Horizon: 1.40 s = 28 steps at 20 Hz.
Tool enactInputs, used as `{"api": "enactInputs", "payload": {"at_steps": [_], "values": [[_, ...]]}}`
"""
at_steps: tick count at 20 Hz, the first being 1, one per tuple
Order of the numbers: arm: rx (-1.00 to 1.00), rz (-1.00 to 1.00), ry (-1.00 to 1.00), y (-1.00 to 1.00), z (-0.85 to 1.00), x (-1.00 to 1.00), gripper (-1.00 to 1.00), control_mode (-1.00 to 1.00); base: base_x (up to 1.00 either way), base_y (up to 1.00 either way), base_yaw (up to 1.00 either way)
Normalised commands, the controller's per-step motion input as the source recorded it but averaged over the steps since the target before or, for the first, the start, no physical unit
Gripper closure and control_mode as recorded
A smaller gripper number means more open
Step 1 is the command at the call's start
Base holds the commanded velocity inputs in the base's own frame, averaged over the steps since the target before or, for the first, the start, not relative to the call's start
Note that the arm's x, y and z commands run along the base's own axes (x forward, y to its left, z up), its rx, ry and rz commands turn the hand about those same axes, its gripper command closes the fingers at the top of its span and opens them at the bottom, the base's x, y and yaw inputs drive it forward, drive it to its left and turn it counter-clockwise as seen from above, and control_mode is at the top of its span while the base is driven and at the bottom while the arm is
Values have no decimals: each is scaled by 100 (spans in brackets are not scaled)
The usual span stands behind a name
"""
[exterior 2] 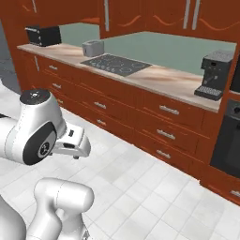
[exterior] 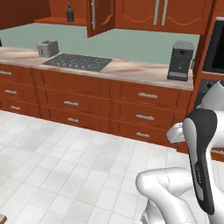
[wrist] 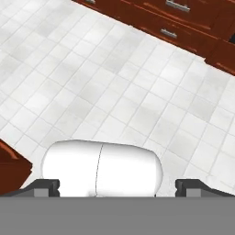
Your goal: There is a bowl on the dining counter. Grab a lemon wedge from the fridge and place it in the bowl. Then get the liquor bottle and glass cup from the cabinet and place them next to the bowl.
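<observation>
My gripper is open, its two dark fingertips standing wide apart with nothing between them. It hangs over the white tiled floor, well short of the lower drawers. A dark bottle, which looks like the liquor bottle, stands on the shelf of the upper cabinet whose door is swung open. The arm is folded close to the base, far below and to the right of that cabinet. The bowl, the lemon wedge and the glass cup are out of view.
A long counter runs ahead with a cooktop, a toaster and a coffee machine. Rows of drawers sit under it. A built-in oven stands at the right end. Open floor lies between me and the drawers.
</observation>
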Motion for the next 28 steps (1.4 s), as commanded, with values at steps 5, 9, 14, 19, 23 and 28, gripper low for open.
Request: {"api": "enactInputs", "payload": {"at_steps": [5,9,14,19,23,28], "values": [[0,0,0,0,0,0,-100,100,100,0,48],[0,0,0,0,0,0,-100,100,100,0,46],[0,0,0,0,0,0,-100,100,100,1,41],[0,0,0,0,0,0,-100,100,100,13,31],[0,0,0,0,0,0,-100,100,100,24,8],[0,0,0,0,0,0,-100,100,89,26,-5]]}}
